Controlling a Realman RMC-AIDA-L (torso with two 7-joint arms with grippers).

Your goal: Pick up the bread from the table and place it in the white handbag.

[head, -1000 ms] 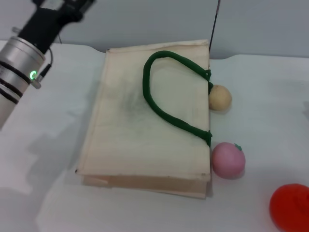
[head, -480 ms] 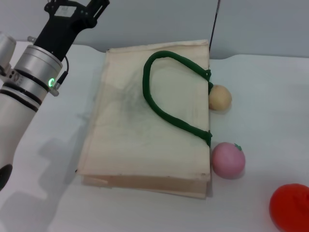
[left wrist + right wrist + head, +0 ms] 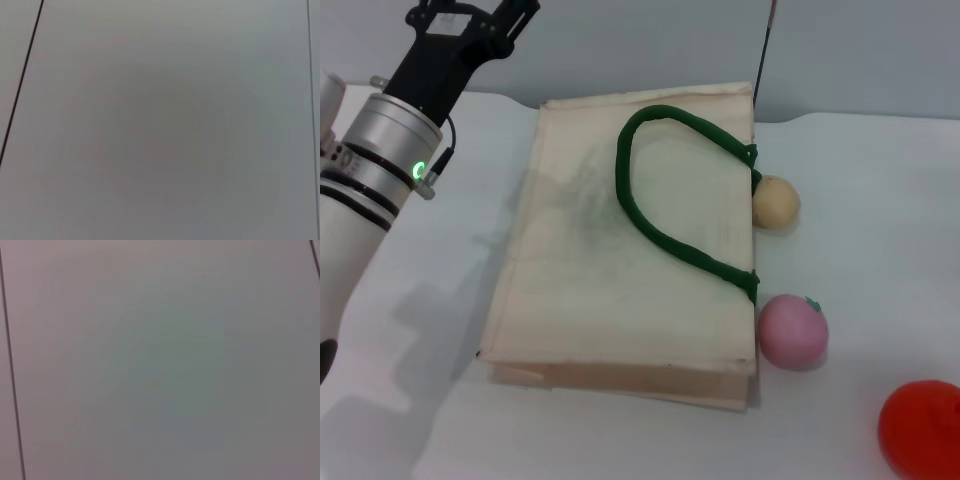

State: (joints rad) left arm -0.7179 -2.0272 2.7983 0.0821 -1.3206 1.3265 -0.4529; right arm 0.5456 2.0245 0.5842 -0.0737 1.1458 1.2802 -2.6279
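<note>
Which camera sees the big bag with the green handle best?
The head view: the white handbag lies flat on the table, fully visible with its green handle. Both wrist views show only a blank grey surface, no bag.

- One white handbag (image 3: 620,260), lying flat on the table (image 3: 860,200).
- One green strap handle (image 3: 665,215) showing on it.
- One round beige bun (image 3: 776,203).
- One pink ball (image 3: 792,331).
- One red-orange object (image 3: 922,428), partly cut off.
- One robot arm (image 3: 370,170) in view, far left.
</note>
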